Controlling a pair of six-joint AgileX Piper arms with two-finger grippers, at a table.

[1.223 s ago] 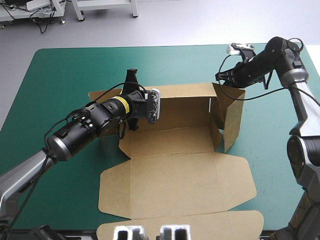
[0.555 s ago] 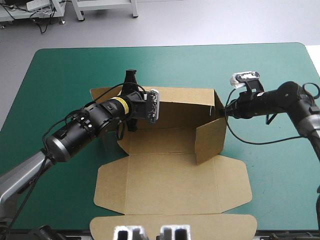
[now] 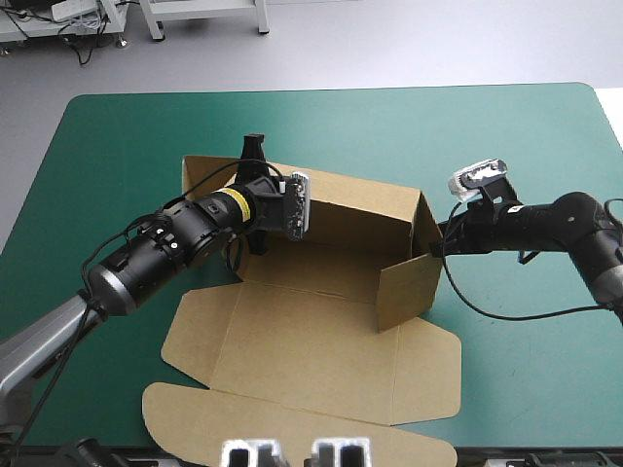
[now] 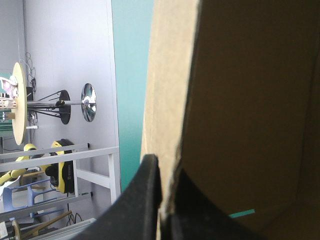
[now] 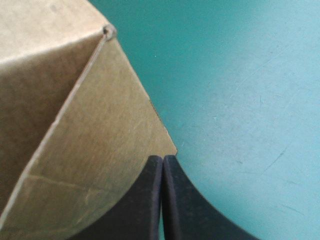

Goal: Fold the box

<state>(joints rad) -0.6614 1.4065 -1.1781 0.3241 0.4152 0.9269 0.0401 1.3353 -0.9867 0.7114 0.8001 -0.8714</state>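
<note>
The brown box (image 3: 321,336) lies partly raised in the middle of the teal-green table (image 3: 117,136). Its back wall (image 3: 355,209) and right end wall (image 3: 407,287) stand up, and the lid panel lies flat toward the near edge. My left gripper (image 3: 255,161) is at the back left corner, and in the left wrist view this gripper (image 4: 162,165) is all but shut with the edge of the box (image 4: 240,100) between its fingers. My right gripper (image 3: 435,241) is at the outside of the right end wall. In the right wrist view that gripper (image 5: 163,159) is shut, its tip against the lower corner of the box (image 5: 75,125).
Bare teal-green cover (image 5: 240,100) lies to the right of the box and beyond its back wall. The lid's tuck flap (image 3: 253,428) reaches the table's near edge.
My right gripper has moved toward the near edge, at the outer side of the right wall. That wall has swung inward, and the whole box has turned, its lid swinging toward the near left.
</note>
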